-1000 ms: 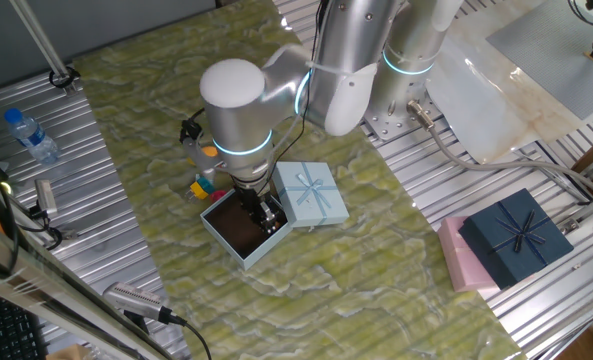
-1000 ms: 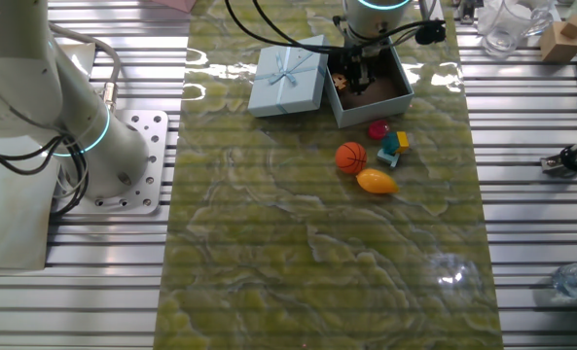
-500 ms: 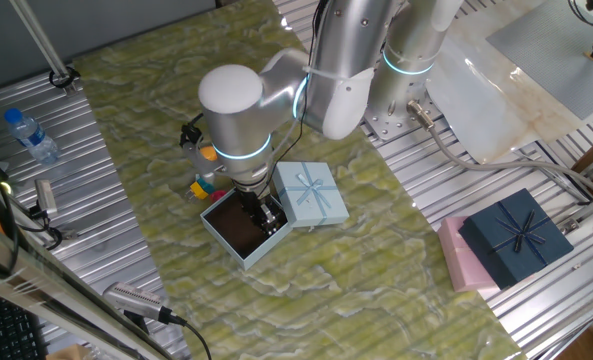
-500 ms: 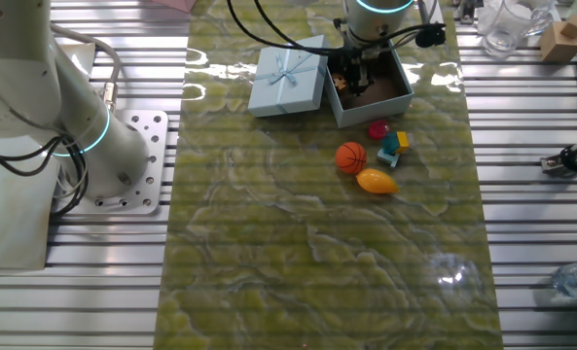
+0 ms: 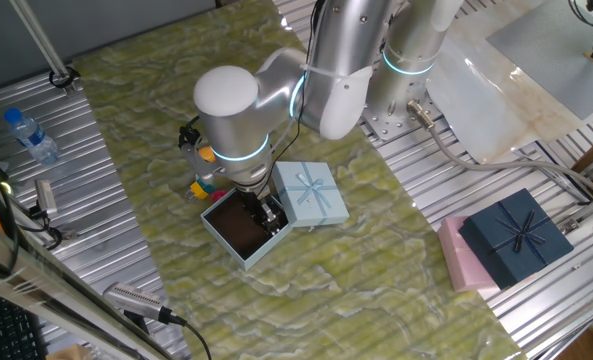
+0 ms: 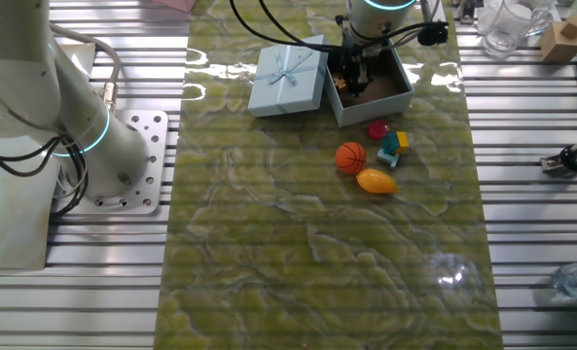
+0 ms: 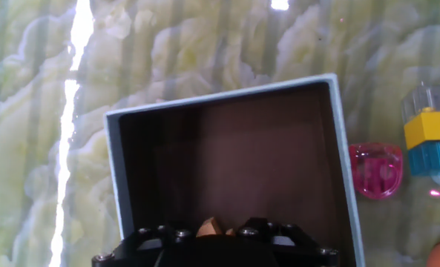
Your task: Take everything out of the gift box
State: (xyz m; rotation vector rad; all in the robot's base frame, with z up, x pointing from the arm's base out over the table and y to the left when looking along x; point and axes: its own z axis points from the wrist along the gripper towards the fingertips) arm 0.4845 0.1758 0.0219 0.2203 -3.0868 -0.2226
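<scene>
The pale-blue gift box point(image 5: 223, 243) stands open, its dark brown inside showing in the other fixed view point(image 6: 371, 109) and the hand view point(image 7: 227, 95). Its bow lid point(image 5: 311, 193) lies beside it point(image 6: 288, 76). My gripper point(image 5: 268, 215) point(image 6: 351, 80) is down inside the box at the corner nearest the lid. In the hand view the gripper point(image 7: 216, 236) is closed around a small tan-orange piece point(image 7: 211, 225). The rest of the box floor looks bare. Outside the box lie the orange basketball point(image 6: 351, 157), the mango-like fruit point(image 6: 377, 181), the magenta piece point(image 6: 378, 129) point(image 7: 376, 170) and a yellow-and-blue brick point(image 6: 395, 146) point(image 7: 431, 137).
A dark navy box with a bow point(image 5: 514, 236) sits on a pink box point(image 5: 454, 255) at the mat's edge. A water bottle point(image 5: 31, 136) lies on the metal slats. Clear cups point(image 6: 507, 24) and a wooden block point(image 6: 563, 37) stand at a far corner.
The arm's elbow has shifted slightly away from the lid. The gripper stays inside the box at the same corner; the toys outside have not moved.
</scene>
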